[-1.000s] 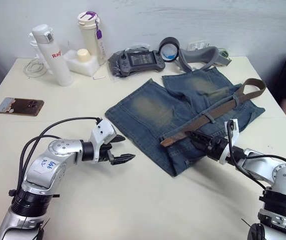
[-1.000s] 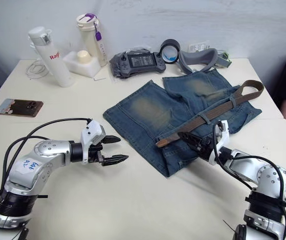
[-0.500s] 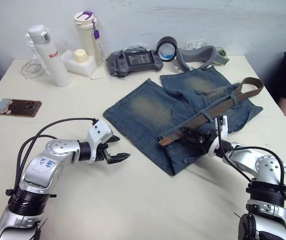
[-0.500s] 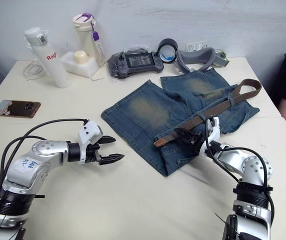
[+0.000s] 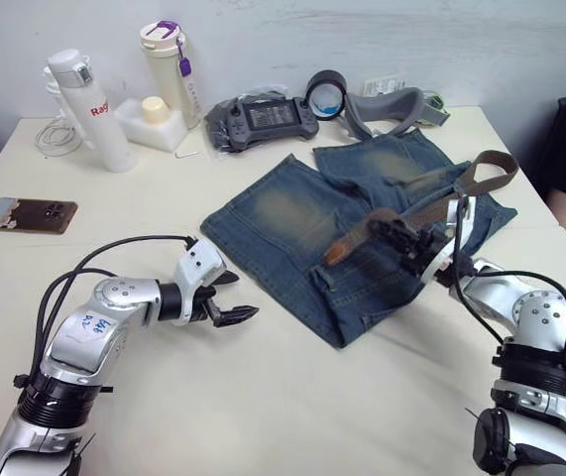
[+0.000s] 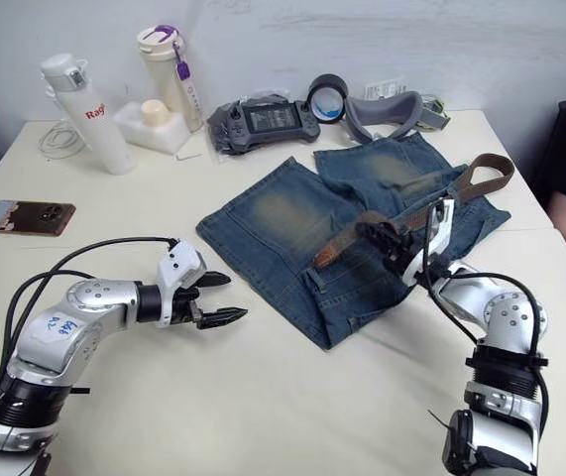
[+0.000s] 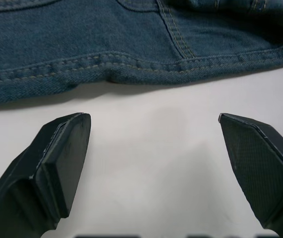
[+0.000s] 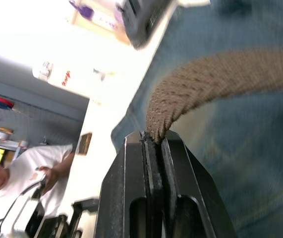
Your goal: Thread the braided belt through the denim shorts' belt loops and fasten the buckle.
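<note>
The braided belt [image 5: 362, 234] was gripped by the right pincer [image 5: 394, 230] above the denim shorts [image 5: 292, 223]. The left pincer [image 5: 235, 299] was held wide near the shorts' hem.

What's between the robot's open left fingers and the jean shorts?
Just bare white table between the left gripper and the denim shorts' hem, seen from the left wrist.

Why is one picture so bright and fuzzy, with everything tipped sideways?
Right wrist view: the background glares white and the denim shorts blur, while the braided belt in the right hand is sharper. Left wrist view: clear, with a soft shadow under the shorts' hem. Eye views: evenly lit.
</note>
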